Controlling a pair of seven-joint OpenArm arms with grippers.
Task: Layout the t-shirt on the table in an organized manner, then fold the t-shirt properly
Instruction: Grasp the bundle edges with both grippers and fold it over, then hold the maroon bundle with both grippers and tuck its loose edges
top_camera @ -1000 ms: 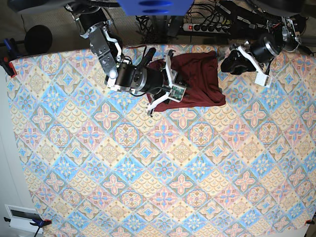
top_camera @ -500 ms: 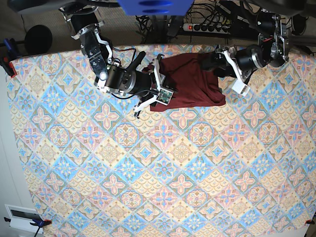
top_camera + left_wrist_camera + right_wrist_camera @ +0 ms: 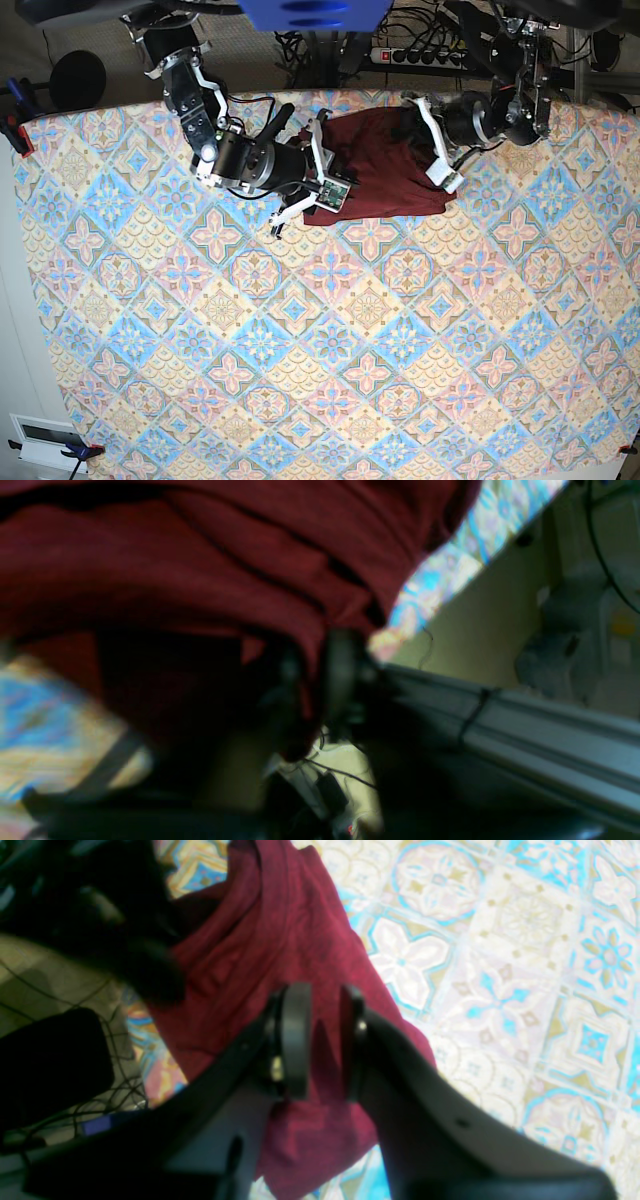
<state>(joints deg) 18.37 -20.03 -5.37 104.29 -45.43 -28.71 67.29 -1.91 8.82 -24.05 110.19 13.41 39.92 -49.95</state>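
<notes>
Shirt: dark maroon soft knit t-shirt (image 3: 385, 170) lies bunched at the far edge of the pastel diamond-tiled table (image 3: 330, 350).
Handling: light, limp, likely to sag and wrinkle; best gripped at hems or corners.
Left gripper (image 3: 312, 680): jaws pinched on a fold.
Right gripper (image 3: 320, 1040): jaws slightly apart over cloth; whether it holds the cloth, I cannot tell.

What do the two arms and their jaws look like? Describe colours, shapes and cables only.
Both arms are black, with white brackets near the wrists. The right gripper has dark, narrow, blunt finger tips on grey tapered jaws. The left gripper looks dark and blurred. A thin red cable runs by the left arm's upper links.
</notes>
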